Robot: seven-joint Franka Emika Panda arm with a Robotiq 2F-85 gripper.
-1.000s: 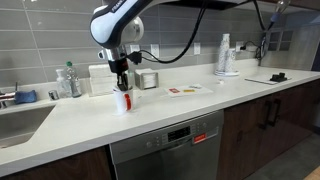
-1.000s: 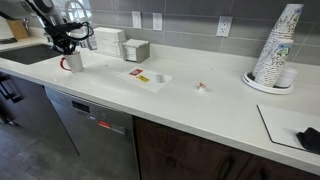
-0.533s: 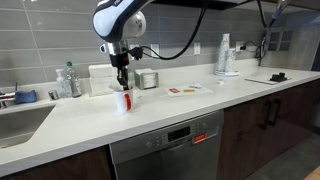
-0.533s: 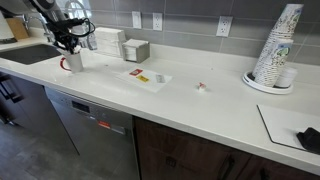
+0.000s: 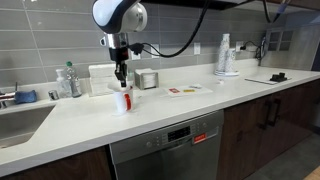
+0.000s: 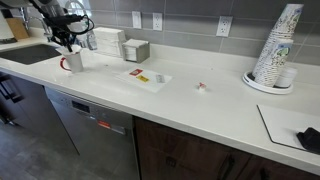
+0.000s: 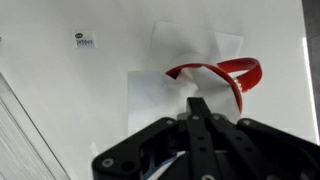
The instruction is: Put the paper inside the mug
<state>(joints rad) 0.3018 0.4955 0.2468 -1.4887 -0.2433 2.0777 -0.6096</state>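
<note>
The white mug with the red handle [image 5: 123, 102] stands on the white counter, also in the other exterior view [image 6: 73, 63]. In the wrist view only an arc of its red rim [image 7: 245, 70] shows. The white paper [image 7: 185, 48] covers most of the mug's mouth and sticks out of it; it shows as a white bit on top of the mug [image 5: 121, 92]. My gripper [image 5: 119, 78] hangs a little above the mug, apart from it [image 6: 66, 44]. Its fingers [image 7: 200, 103] are together and hold the top of the paper.
A silver tin [image 5: 148, 79] stands behind the mug. Red-and-white card pieces [image 6: 143, 77] lie mid-counter. Stacked white cups [image 6: 275, 50] stand far along. A sink [image 5: 20, 120] and bottles [image 5: 68, 80] are at one end, a black item [image 6: 308, 138] at the other.
My gripper has risen straight up from the mug's mouth. The mug has stayed put, but the paper in it has risen.
</note>
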